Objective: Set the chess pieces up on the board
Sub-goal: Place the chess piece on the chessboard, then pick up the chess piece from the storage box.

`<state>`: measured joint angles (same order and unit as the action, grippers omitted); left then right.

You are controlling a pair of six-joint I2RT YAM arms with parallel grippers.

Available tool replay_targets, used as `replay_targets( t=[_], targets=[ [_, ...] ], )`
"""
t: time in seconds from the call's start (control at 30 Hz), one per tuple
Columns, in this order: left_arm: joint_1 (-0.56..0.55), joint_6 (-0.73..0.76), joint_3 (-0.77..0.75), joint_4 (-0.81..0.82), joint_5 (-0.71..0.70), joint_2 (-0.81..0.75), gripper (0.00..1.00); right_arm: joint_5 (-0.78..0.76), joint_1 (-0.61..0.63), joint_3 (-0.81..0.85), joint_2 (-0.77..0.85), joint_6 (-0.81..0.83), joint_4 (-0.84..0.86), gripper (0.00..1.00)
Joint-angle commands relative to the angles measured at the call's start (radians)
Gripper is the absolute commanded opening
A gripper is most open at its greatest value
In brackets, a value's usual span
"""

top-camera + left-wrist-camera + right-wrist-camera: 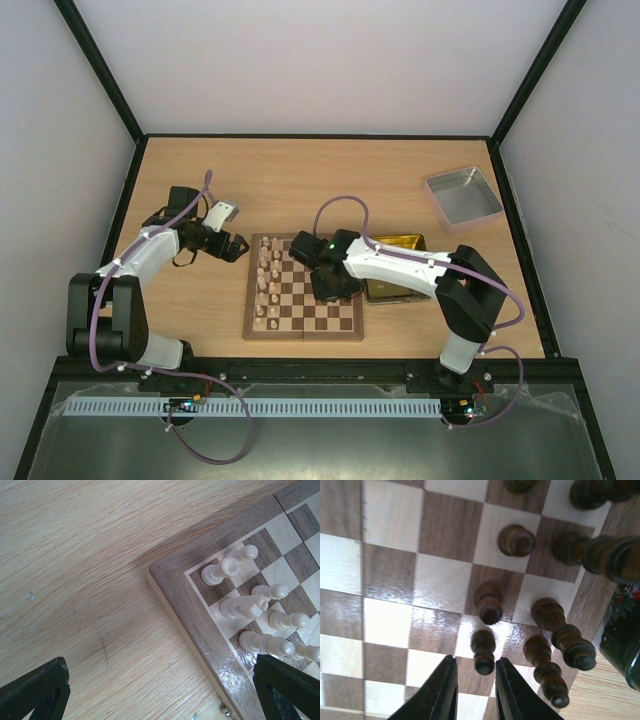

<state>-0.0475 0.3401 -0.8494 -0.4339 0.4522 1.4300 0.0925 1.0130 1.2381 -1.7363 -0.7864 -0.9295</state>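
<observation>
We're looking into a robot lab cell, no question. Two arms, left arm and right arm, are bolted side by side at the near edge of a wood-grain table. Plain pale walls box it in on the left, right and far sides, edged by black frame struts. Purple cables loop off the arms, and a white slotted cable duct runs along the near edge. On the table, only props: a board, a gold tin, a silver tray.
</observation>
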Motion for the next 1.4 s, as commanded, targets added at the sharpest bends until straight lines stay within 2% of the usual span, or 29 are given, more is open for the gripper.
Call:
replay_targets(
  t=[0.0,0.17,0.33,0.47,0.63,0.9,1.37],
  targets=[
    [-0.005,0.005,0.009,-0.008,0.006,-0.003,1.00,-0.062,0.001,0.109,0.020,-0.005,-0.086,0.20],
    [-0.005,0.007,0.009,-0.007,0.007,-0.001,1.00,-0.088,-0.090,0.169,0.070,0.041,-0.153,0.19],
    [-0.005,0.005,0.007,-0.008,0.008,-0.006,1.00,-0.072,-0.318,0.084,0.143,0.104,-0.162,0.19],
    [-0.005,0.005,0.005,-0.006,0.012,-0.002,1.00,-0.092,-0.446,0.045,0.157,0.145,-0.176,0.19],
    [-0.006,0.009,0.003,-0.012,0.014,0.009,1.00,-0.015,-0.597,-0.035,0.155,0.175,-0.099,0.19],
    [-0.006,0.010,0.000,-0.025,0.041,0.009,1.00,0.011,-0.629,-0.142,0.115,0.169,0.014,0.19],
    [-0.006,0.017,-0.001,-0.025,0.044,0.028,1.00,0.029,-0.633,-0.177,0.069,0.165,0.097,0.19]
  ],
)
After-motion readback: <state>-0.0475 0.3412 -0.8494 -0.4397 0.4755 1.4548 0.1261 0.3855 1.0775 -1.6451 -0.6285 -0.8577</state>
